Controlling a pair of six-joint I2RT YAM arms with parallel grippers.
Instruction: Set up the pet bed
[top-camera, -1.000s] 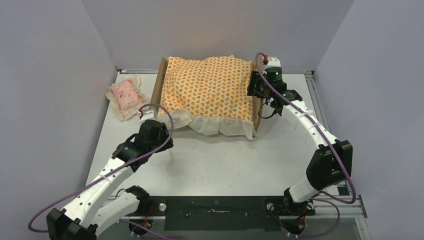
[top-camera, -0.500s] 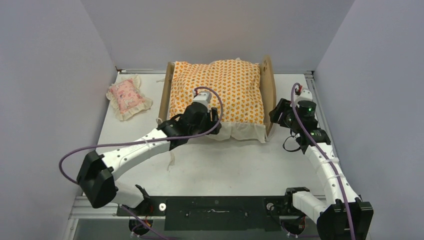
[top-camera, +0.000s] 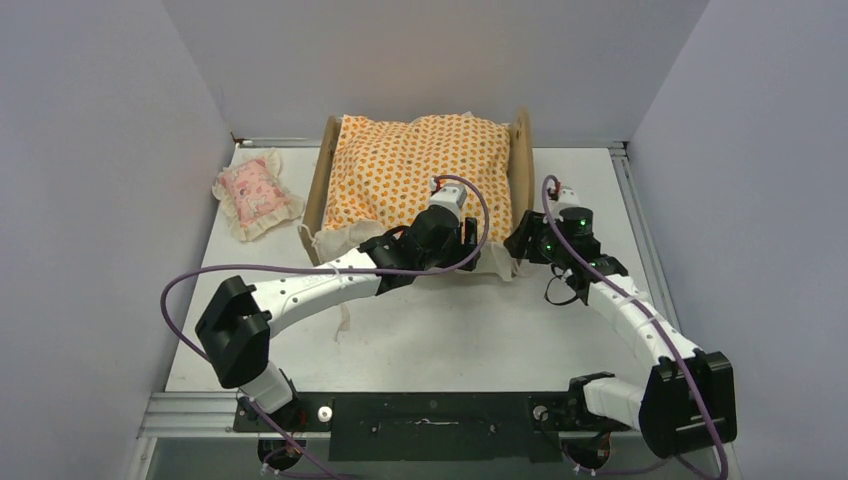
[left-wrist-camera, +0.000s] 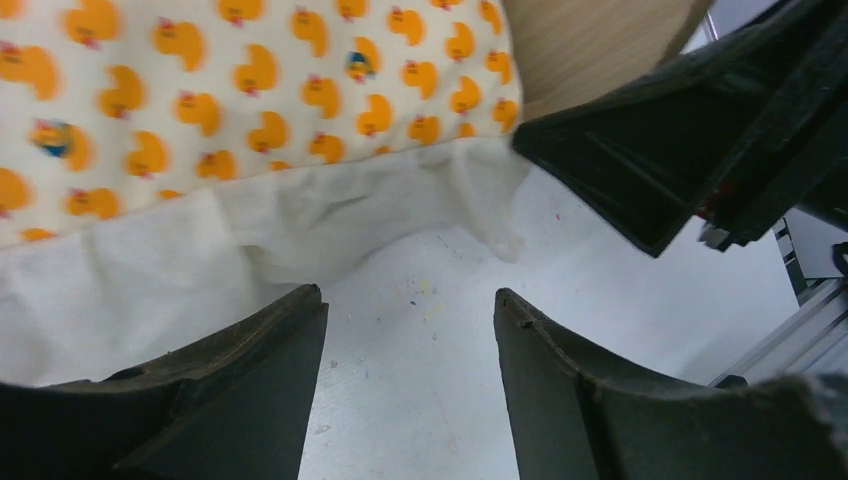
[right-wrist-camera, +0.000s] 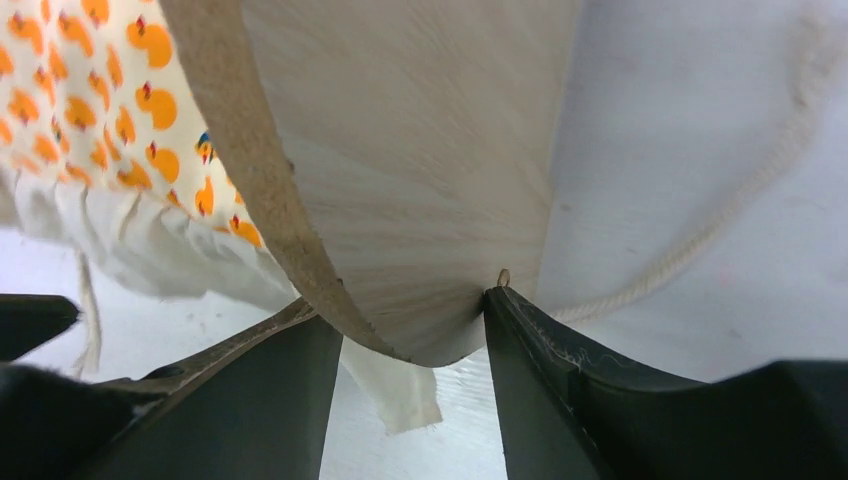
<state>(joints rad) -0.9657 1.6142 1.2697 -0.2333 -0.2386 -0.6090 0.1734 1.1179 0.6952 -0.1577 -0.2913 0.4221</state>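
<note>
while the cushion (top-camera: 420, 165) lies on it, the pet bed (top-camera: 317, 182) stands at the far middle of the table (top-camera: 450, 330).
from your left: the pink pillow (top-camera: 256, 194) lies apart on the table; the bed's plywood boards look thin, stiff and light, so expect the frame to slide or tip under a push. the soft cushion gives no firm hold. your left gripper (left-wrist-camera: 405, 295) hangs spread over the near ruffle, with nothing between its fingers. your right gripper (right-wrist-camera: 405, 305) straddles the right board's near corner, and you cannot tell whether it pinches. take the bed by a board edge, not the fabric.
</note>
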